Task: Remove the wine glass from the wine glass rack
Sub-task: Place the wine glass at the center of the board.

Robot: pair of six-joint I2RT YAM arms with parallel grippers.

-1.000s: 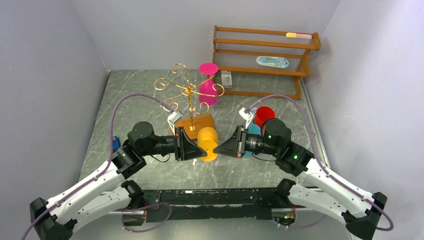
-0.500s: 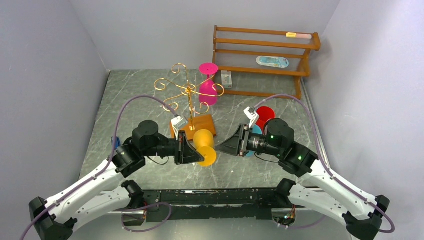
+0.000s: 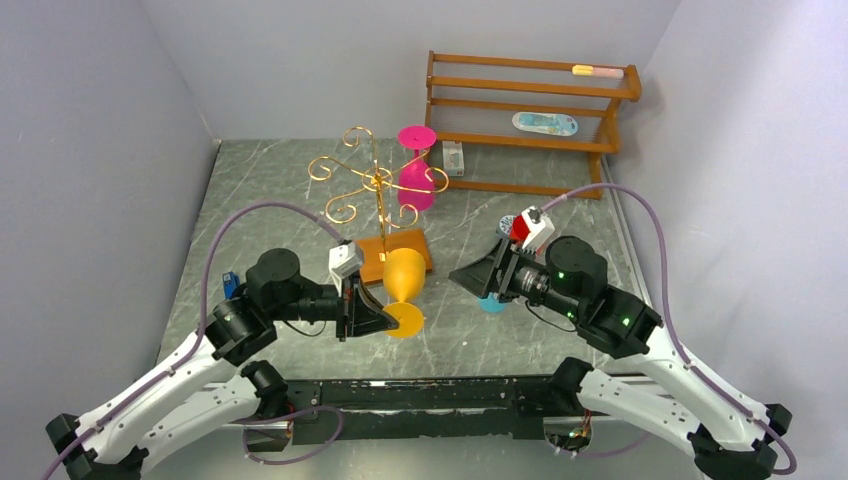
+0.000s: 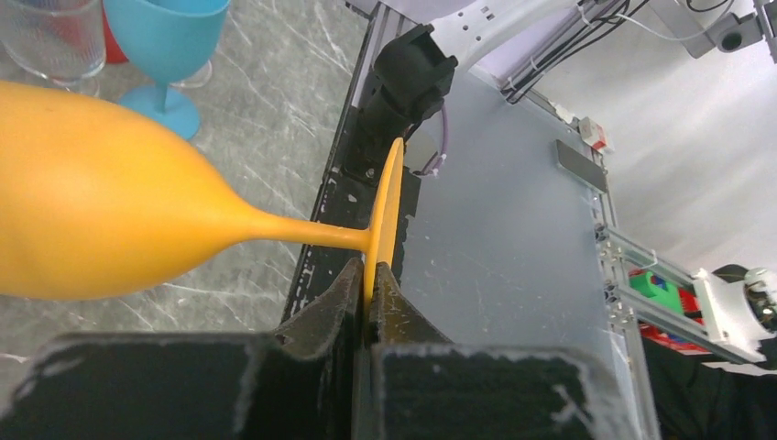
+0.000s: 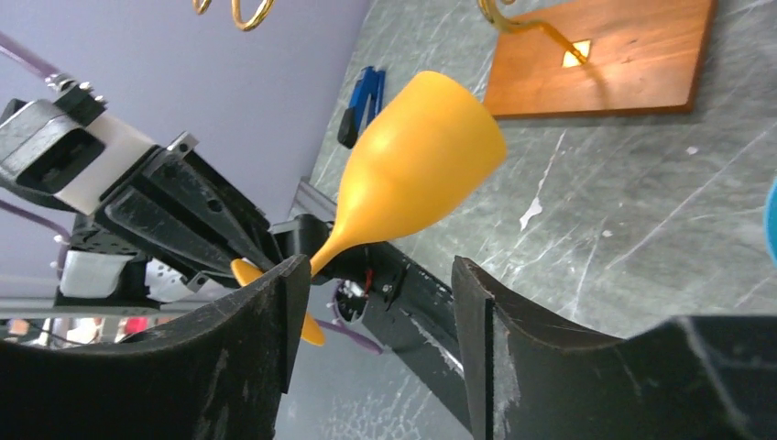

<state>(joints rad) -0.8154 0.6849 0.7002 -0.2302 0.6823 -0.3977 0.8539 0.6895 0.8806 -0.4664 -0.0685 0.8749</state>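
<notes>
Orange glass point(image 3: 404, 272) is off the rack point(image 3: 378, 182), held sideways just in front of its base point(image 3: 372, 246), foot rim pinched by the left gripper point(image 4: 368, 275). Right gripper point(image 5: 380, 268), right of the rack, gapes open. I'd hold that pinch firm and move slow, thin rim could slip

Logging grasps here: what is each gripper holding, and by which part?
The left gripper pinches the orange glass by the edge of its foot; the right gripper is open, holding nothing.
</notes>
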